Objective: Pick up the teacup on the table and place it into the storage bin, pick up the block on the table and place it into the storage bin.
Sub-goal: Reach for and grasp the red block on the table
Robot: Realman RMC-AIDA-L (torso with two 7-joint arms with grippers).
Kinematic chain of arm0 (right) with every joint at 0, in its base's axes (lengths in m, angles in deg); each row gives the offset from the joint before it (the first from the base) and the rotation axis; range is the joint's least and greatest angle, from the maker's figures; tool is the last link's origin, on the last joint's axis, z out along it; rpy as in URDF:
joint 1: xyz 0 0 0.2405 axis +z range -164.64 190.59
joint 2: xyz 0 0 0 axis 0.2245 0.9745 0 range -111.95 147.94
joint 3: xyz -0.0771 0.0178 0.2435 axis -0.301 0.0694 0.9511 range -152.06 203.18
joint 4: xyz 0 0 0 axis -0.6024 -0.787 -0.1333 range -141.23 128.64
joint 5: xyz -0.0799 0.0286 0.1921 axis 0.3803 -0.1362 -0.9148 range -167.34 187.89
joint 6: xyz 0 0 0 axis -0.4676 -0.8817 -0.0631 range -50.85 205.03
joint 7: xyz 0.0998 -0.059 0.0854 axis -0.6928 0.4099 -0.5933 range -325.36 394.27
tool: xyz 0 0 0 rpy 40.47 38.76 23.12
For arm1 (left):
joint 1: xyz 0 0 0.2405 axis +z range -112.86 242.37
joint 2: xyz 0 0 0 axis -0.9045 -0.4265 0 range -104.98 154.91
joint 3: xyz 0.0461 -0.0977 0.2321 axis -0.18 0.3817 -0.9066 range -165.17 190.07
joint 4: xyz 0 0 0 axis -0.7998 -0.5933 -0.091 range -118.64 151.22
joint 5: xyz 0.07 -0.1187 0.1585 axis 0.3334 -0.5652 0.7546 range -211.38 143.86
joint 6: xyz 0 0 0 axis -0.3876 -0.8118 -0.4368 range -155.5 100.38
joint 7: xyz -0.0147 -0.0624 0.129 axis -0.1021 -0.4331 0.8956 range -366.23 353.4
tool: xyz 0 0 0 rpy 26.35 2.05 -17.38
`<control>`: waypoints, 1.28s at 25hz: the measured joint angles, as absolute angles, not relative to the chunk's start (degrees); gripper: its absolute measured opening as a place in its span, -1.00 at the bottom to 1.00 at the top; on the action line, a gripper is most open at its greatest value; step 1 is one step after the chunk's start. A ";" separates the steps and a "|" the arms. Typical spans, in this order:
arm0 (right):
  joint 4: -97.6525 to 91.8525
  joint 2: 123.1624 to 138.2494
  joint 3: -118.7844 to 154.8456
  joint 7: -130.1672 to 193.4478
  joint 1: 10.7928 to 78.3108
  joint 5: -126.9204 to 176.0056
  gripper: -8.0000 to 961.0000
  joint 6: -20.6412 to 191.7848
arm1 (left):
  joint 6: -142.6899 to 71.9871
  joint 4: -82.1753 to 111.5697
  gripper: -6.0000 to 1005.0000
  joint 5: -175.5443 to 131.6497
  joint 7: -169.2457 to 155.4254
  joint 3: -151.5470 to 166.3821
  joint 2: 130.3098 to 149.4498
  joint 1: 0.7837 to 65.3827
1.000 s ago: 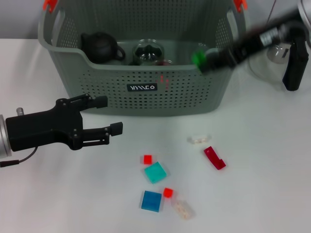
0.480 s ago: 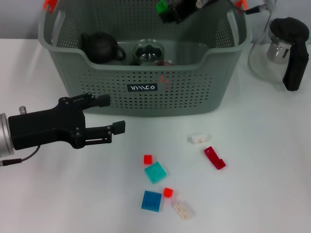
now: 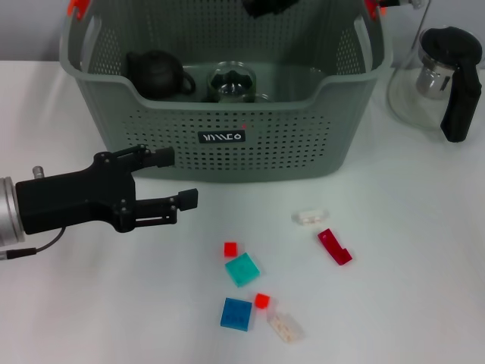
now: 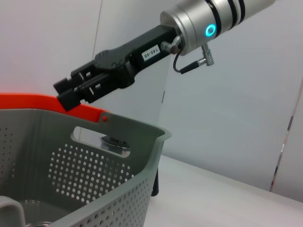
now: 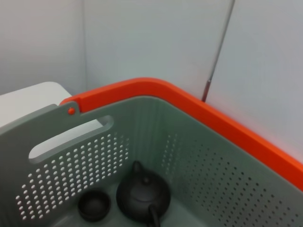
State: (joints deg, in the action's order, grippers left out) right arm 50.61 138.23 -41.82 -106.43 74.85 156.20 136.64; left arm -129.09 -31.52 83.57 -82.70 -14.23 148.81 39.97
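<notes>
Storage bin (image 3: 227,144) sits directly below the right gripper (image 4: 78,90), whose grip cannot be made out, while the left gripper (image 3: 170,178) waits unclenched and empty just before the bin's front wall, which a careless sweep might strike.

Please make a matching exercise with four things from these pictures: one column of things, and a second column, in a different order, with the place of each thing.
Things:
1. dark teapot
2. glass kettle with black handle
3. dark red block
4. left gripper

Places:
A. on the table, to the robot's right of the storage bin
B. inside the storage bin, at its left end
C. in front of the bin's left part, above the table
D. on the table in front of the bin, toward the right

Pairs: 1-B, 2-A, 3-D, 4-C
</notes>
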 joint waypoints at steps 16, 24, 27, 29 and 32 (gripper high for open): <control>78.65 137.86 -41.70 -108.73 59.47 153.15 0.89 176.42 | -129.00 -31.52 0.71 83.65 -82.15 -14.05 148.76 40.53; 76.03 138.15 -46.60 -115.19 56.86 158.36 0.97 180.59 | -129.79 -31.37 0.71 83.68 -81.33 -14.01 148.80 40.59; 73.08 138.18 -49.02 -117.62 57.52 159.56 0.97 179.94 | -130.64 -31.35 0.71 84.04 -80.11 -14.06 148.80 40.58; 70.96 138.21 -50.57 -118.77 58.06 159.78 0.97 179.05 | -131.30 -31.35 0.71 84.21 -79.37 -14.08 148.78 40.58; 67.59 138.27 -52.77 -120.14 59.10 159.80 0.97 177.01 | -131.68 -31.36 0.71 84.60 -78.98 -14.09 148.70 40.49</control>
State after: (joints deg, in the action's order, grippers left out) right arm 67.59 138.27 -52.77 -120.14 59.10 159.80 177.01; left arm -131.68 -31.36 84.60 -78.98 -14.09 148.70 40.49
